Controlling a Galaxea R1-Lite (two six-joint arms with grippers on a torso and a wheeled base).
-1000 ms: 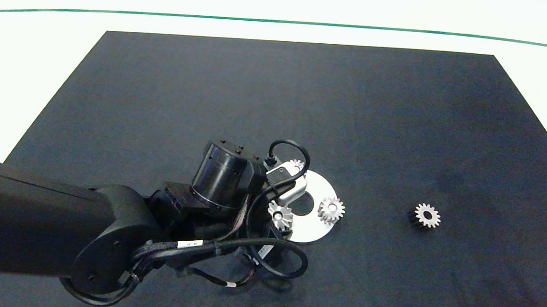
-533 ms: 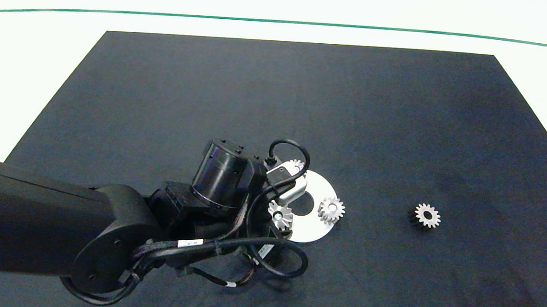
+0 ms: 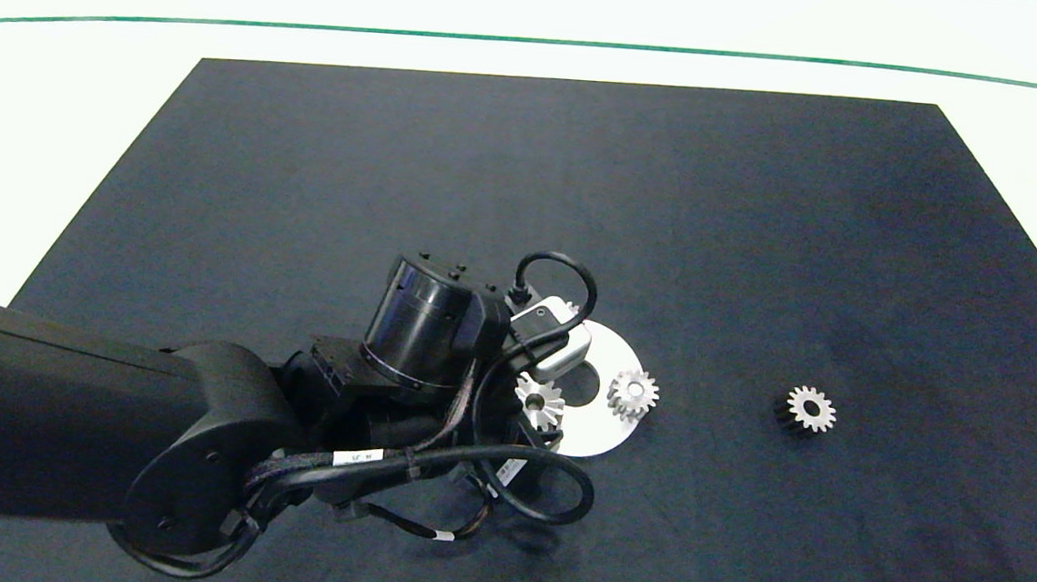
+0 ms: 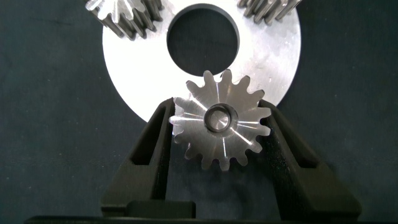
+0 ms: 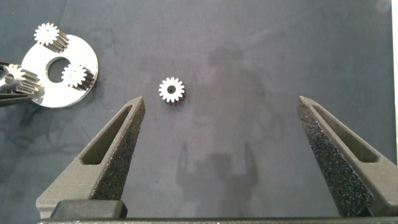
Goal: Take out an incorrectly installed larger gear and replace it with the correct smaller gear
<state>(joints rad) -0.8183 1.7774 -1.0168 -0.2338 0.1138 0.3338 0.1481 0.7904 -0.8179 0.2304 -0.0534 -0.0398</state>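
Gripping: the left gripper pinches the smaller gear, one dark finger pressed to each side of its teeth.
Left arm: it comes in from the left edge over the black mat, and its wrist covers the near-left part of the silver disc.
Smaller gear: it lies flat, face up, at the disc's left rim, partly over the plate and partly past its edge; its small centre hole looks dark in the head view. Whether it sits on the disc or hangs just above it cannot be told.
Disc: a flat round plate with a large centre hole, lying on the mat.
Other gears: two similar small silver gears stand on the disc, one at its right side, the other at the far side, mostly hidden behind the wrist in the head view.
Larger gear: it sits alone on the mat, well to the right of the disc, with dark sides and a dark centre hole.
Right gripper: fingers spread wide, empty, high above the mat and looking down on the larger gear.
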